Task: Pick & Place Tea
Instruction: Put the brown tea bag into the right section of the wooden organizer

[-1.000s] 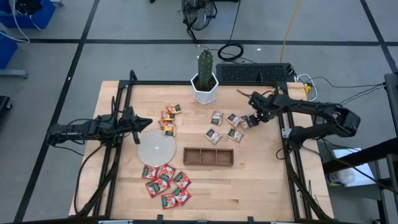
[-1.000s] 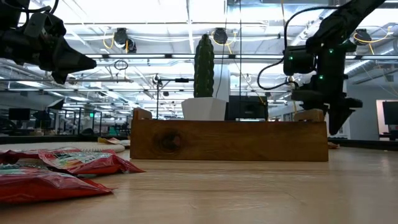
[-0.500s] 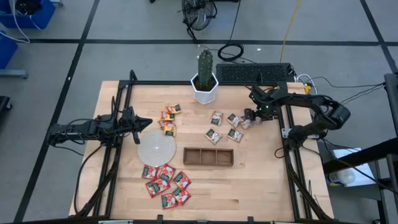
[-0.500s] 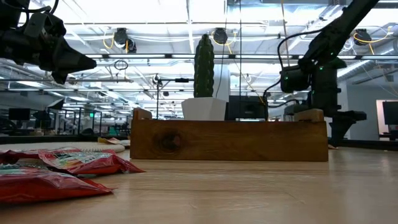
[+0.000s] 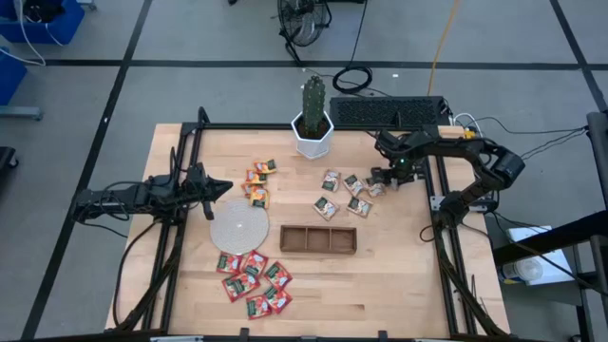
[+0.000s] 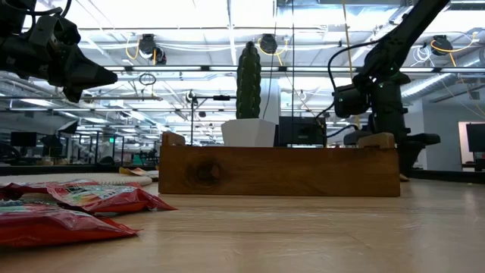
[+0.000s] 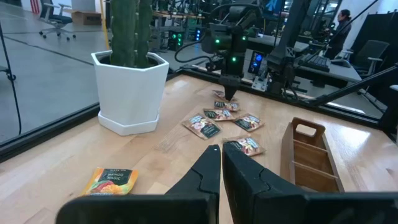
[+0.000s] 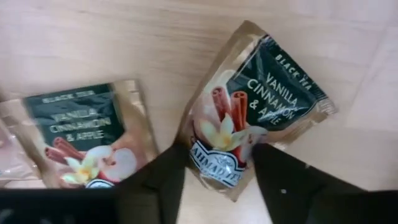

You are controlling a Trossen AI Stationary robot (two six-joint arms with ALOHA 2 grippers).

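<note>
Tea sachets lie in three groups on the wooden table: red ones (image 5: 255, 280) near the front, orange-yellow ones (image 5: 258, 182) at the left, whitish ones (image 5: 342, 193) at the right. My right gripper (image 5: 377, 183) points down over the rightmost whitish sachet (image 8: 249, 124), its fingers closed against that sachet's sides. The brown tray (image 5: 318, 239) stands in front of that group. My left gripper (image 7: 221, 163) waits shut above the table's left side, beside the round disc (image 5: 237, 223). My right gripper comes from above, pointing down, at the whitish sachet's lower end (image 8: 217, 171). One finger (image 8: 158, 180) meets one side edge and the other finger (image 8: 283, 180) the opposite edge. The sachet lies on the table, slightly bowed between them.
A white pot with a cactus (image 5: 313, 133) stands at the far edge, a keyboard (image 5: 389, 112) behind it. A second whitish sachet (image 8: 81, 134) lies right beside the right gripper's finger. Black frame rails run along both table sides.
My right gripper has sunk down to the whitish sachets at the table's right and rolled a little, with the arm folding in closer. The whitish sachet beside the gripper has shifted slightly left; the others have kept their places.
</note>
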